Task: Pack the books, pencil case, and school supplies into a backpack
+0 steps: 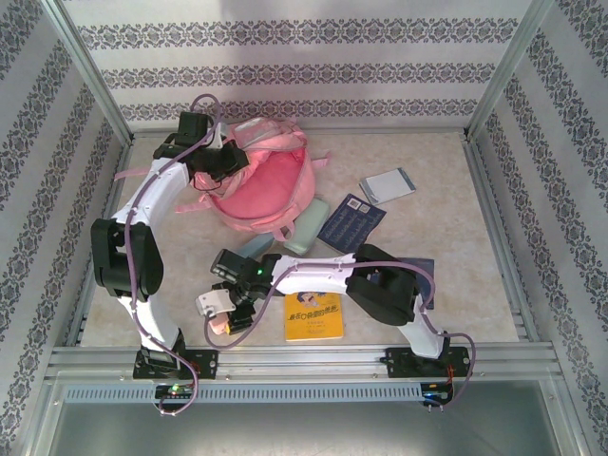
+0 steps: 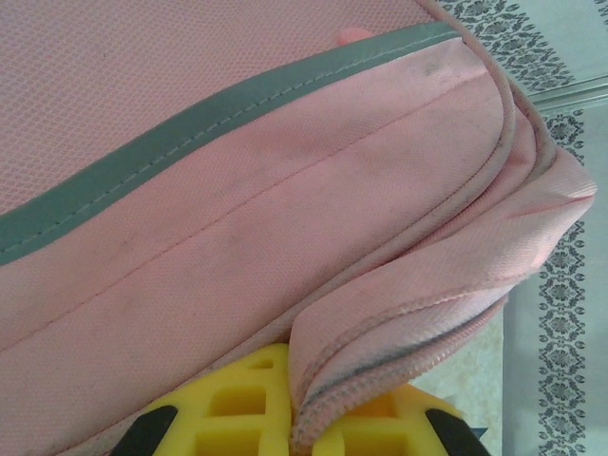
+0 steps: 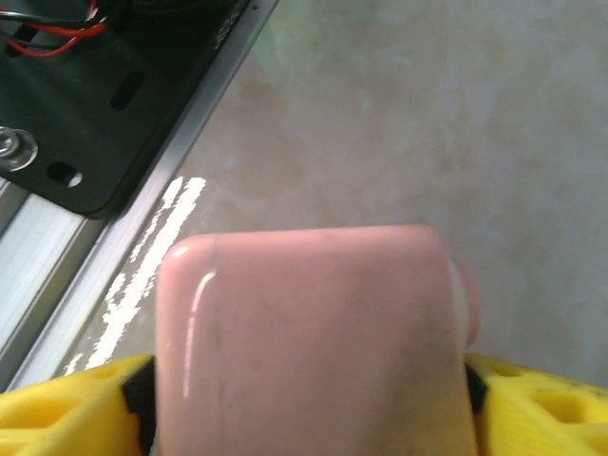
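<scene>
bright even light, white glare on table (image 3: 142,249), soft close-ups

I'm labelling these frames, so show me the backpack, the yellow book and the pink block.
backpack (image 1: 271,190): top view, its pink main panel.
yellow book (image 1: 313,318): top view, middle of its cover.
pink block (image 3: 304,332): right wrist view, its broad upper face.

The left arm (image 1: 142,204) reaches far forward, its left gripper (image 2: 304,423) pinched tight on a fold of the backpack (image 2: 237,237), while the right arm (image 1: 323,275) bends low leftward, right gripper (image 1: 220,321) closing on the pink block (image 3: 304,323).
</scene>
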